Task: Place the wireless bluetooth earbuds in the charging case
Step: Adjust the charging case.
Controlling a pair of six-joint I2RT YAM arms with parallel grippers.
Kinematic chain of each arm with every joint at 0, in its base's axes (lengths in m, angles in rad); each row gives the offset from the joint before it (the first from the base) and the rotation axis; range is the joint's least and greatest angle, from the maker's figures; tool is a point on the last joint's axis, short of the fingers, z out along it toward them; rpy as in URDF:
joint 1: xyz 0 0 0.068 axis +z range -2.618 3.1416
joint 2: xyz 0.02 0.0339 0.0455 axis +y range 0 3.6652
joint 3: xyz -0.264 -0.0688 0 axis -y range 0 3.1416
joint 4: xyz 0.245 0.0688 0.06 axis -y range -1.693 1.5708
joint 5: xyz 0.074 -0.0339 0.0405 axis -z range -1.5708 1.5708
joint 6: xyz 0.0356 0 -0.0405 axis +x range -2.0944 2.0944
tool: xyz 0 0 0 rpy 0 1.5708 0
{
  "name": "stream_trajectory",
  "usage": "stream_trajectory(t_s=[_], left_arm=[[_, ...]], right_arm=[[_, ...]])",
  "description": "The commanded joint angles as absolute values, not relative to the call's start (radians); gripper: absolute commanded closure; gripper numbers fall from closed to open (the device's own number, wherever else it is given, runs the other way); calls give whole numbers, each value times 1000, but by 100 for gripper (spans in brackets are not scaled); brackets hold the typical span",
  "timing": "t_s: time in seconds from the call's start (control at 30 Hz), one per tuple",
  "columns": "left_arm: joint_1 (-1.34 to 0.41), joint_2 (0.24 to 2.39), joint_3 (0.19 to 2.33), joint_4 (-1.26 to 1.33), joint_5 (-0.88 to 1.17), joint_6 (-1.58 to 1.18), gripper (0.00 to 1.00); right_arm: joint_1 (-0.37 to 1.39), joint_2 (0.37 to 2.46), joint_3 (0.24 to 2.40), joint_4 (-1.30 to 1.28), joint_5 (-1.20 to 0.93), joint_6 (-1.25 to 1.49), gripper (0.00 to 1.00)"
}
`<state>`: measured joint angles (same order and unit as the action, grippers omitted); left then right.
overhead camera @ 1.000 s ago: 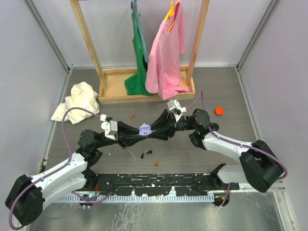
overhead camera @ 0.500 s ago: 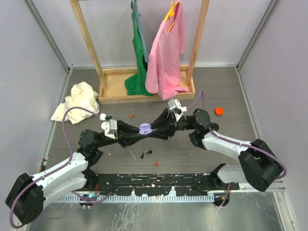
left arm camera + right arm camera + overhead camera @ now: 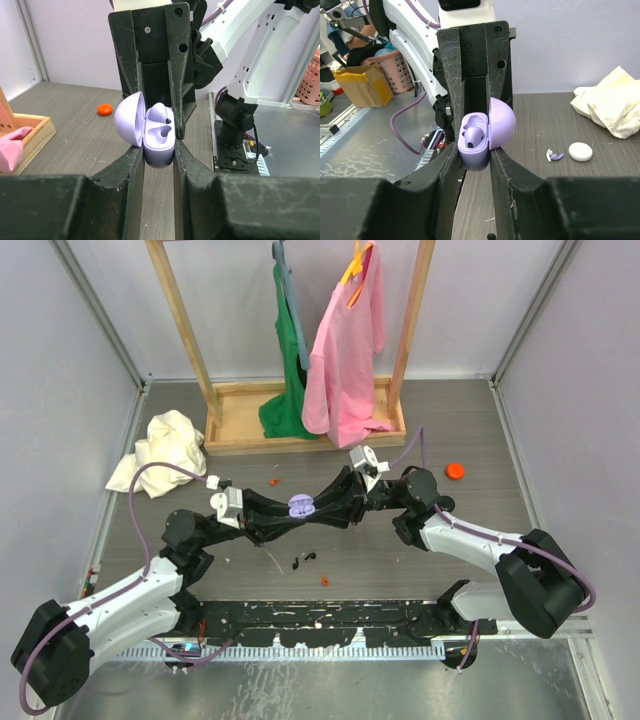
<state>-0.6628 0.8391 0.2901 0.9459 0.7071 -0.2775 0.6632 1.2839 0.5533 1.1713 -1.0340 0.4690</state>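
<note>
Starting at the left of the overhead view, the crumpled white cloth (image 3: 160,450) lies at about 10 o'clock from the middle of the worktop (image 3: 480,420). My right wrist camera shows a loose earbud (image 3: 554,156) on that side, just beside a small white disc (image 3: 580,151) and short of the cloth. Next comes my left gripper (image 3: 291,513). Its jaws are closed on the base of the lilac charging case (image 3: 159,142), which is held up off the worktop with its lid swung open towards 9 o'clock in my left wrist view. One seated earbud (image 3: 471,136) fills the well on the right arm's side. The well nearer my left arm looks empty. From the other side my right gripper (image 3: 475,162) meets it, and its jaws are closing around both flanks of the same base, so only the left pair grips the case yet. Over the last second the arms have hardly stirred in the overhead view and the case hangs in the same spot. The one change seems to be my right jaws drawing in a little onto the case. I take that as the right side taking the case over, which would free my left arm for the loose earbud on its own side. By my reckoning the task is half done. An orange cap (image 3: 455,471) lies at 2 o'clock from the case, well apart.
</note>
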Motion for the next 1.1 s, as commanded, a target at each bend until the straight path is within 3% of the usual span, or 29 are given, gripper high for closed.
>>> stream_trajectory(t_s=[0.0,0.1,0.33,0.53,0.73,1.07], left_arm=[[-670,820,312,1039,676,-276,100],[-670,814,307,1028,673,-272,100],[-670,763,291,940,660,-245,87],[-670,698,276,821,617,-217,71],[-670,623,267,671,552,-205,42],[-670,493,315,291,167,-321,31]], right_arm=[[673,1295,581,1193,-1053,466,68],[668,1293,579,1192,-1052,466,76],[649,1270,578,1208,-1050,481,98],[624,1250,568,1231,-1017,493,99],[608,1235,552,1246,-978,489,99],[600,1163,490,1083,-844,302,99]])
